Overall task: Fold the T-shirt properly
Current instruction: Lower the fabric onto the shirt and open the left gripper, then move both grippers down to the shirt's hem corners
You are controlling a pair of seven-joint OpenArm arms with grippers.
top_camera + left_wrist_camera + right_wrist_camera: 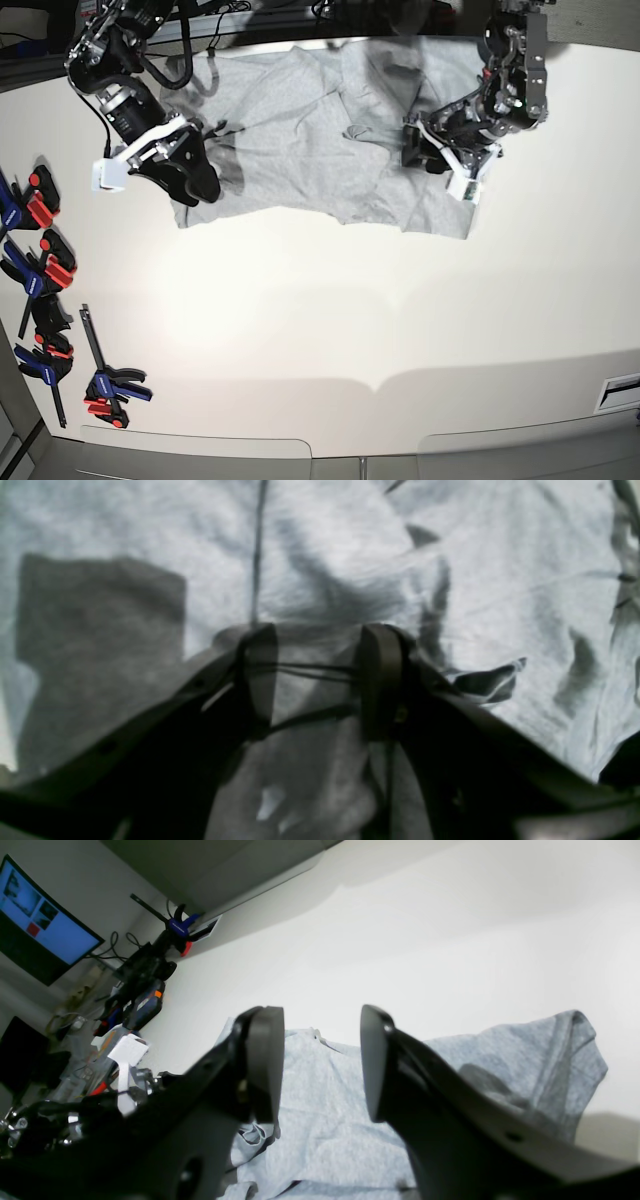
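A large, light heather-grey cotton T-shirt lies rumpled across the far side of the white table. The left gripper hangs over its cloth, jaws apart; the right gripper sits at the opposite edge, jaws parted and empty.

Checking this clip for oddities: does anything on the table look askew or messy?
The T-shirt lies crumpled at the table's far edge, with wrinkles and a bunched fold near the left gripper. Nothing looks spilled or damaged.
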